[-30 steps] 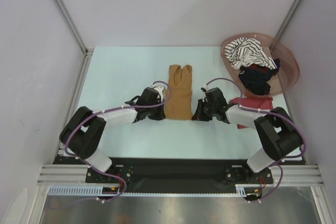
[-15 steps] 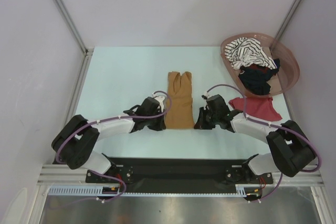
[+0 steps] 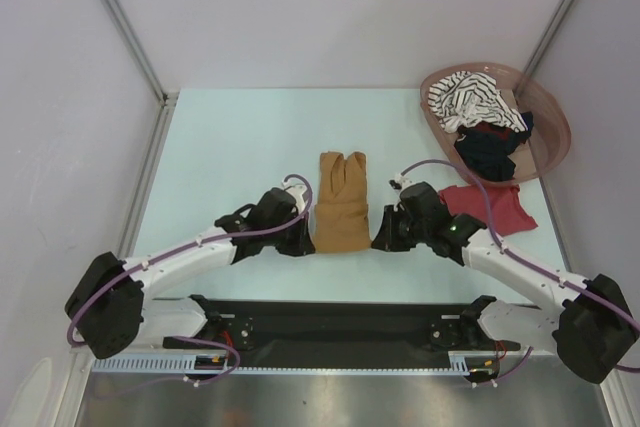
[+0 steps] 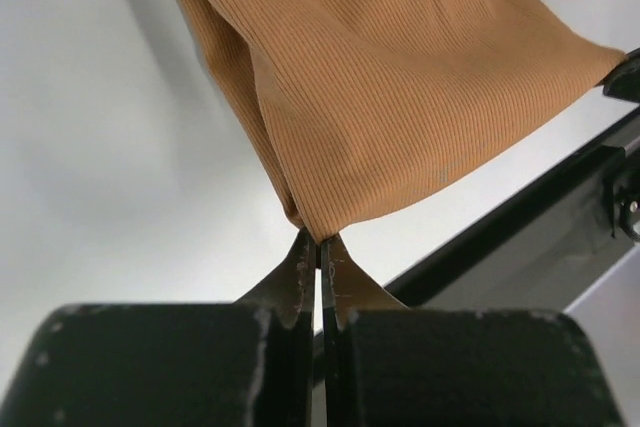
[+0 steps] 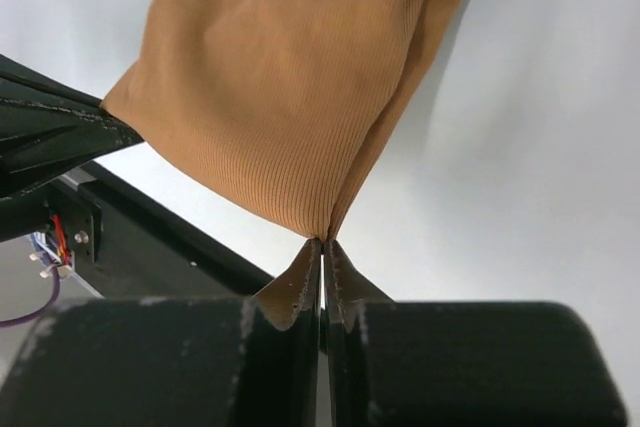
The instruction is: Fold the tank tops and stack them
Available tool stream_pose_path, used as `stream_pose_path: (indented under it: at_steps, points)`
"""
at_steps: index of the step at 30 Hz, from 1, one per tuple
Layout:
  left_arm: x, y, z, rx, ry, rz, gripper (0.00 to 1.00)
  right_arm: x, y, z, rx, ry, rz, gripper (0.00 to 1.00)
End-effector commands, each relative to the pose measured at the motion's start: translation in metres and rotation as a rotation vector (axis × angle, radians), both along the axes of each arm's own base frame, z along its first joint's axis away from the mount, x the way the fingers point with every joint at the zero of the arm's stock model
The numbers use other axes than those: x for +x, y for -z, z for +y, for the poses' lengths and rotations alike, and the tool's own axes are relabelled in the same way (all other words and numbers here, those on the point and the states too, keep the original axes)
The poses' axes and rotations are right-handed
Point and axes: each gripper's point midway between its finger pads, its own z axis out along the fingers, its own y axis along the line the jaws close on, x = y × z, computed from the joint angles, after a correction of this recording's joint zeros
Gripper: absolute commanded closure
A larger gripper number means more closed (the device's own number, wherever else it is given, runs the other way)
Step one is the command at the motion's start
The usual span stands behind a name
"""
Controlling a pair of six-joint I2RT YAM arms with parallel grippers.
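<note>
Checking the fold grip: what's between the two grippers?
The mustard-brown tank top: its near hem spans from left gripper to right gripper, each pinching a corner. Top view shows it.

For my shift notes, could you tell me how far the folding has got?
Done: mustard tank top folded lengthwise. In hand: left gripper and right gripper pinch its near corners. Left: red tank top on table; striped top, black top in basket.
</note>
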Motion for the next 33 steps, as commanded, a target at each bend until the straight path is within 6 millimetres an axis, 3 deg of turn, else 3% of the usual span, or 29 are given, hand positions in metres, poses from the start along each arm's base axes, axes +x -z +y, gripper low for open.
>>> stream_pose_path:
  at_steps: [1,3,4,11,20,30,33]
  points:
    - [0.0,-0.03,-0.005,-0.027,-0.001,0.003,1.0,0.008,-0.028,0.001,-0.013,0.006,-0.029,0.94]
    - [0.003,-0.038,-0.003,-0.018,-0.005,-0.013,1.0,0.013,-0.034,0.0,-0.031,0.013,-0.042,1.0]
    - [0.007,-0.047,-0.003,-0.013,-0.013,-0.022,1.0,0.019,-0.046,0.003,-0.021,0.013,-0.064,1.0]
    - [0.039,-0.079,0.001,-0.028,-0.037,-0.062,1.0,0.05,-0.074,0.002,-0.015,0.043,-0.107,1.0]
    - [0.097,-0.101,-0.003,-0.077,-0.054,-0.072,1.0,0.101,-0.081,0.0,-0.018,0.064,-0.101,1.0]
    - [0.154,-0.088,-0.012,-0.1,-0.104,-0.021,1.0,0.152,-0.07,-0.004,-0.01,0.096,-0.072,1.0]
    - [0.167,-0.073,-0.014,-0.098,-0.114,0.024,1.0,0.17,-0.063,-0.005,-0.008,0.105,-0.05,1.0]
